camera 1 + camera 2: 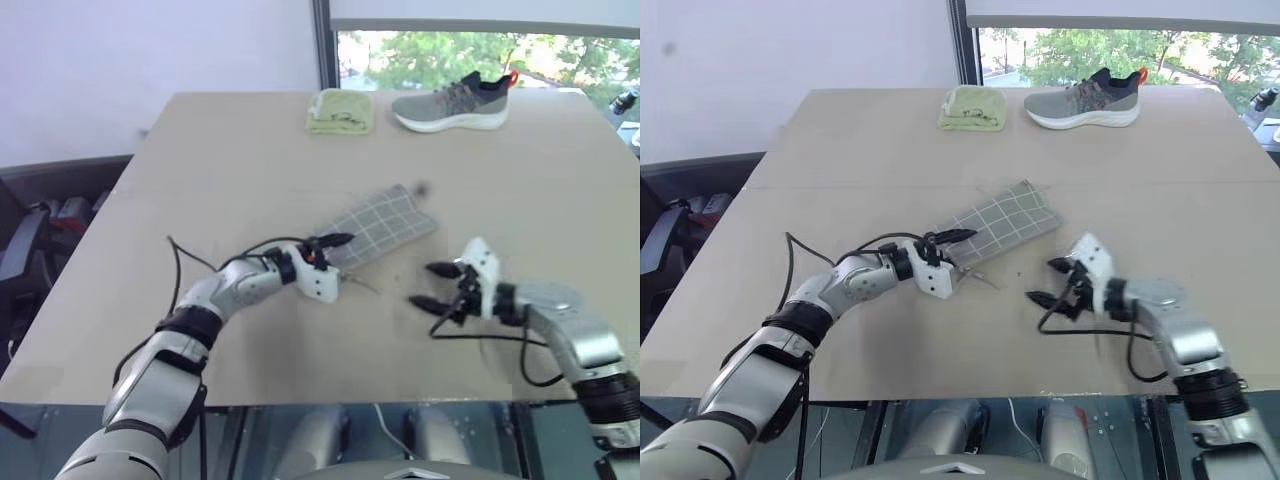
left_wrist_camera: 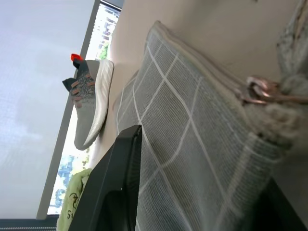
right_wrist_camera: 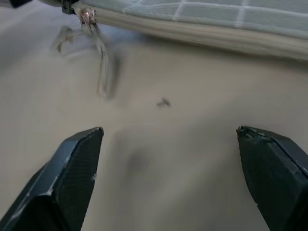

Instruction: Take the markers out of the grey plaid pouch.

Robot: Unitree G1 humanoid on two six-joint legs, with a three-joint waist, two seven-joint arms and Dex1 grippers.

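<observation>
Pouch [image 1: 378, 226] corner is being pinched by the left claw [image 1: 335, 243]. The right claw [image 1: 432, 286] is being held wide apart over the table [image 1: 250, 170].

A grey sneaker [image 1: 450, 104] with a white sole lies at the bench's [image 1: 200, 170] far edge, a folded yellow-green cloth [image 1: 340, 112] just beside it.
</observation>
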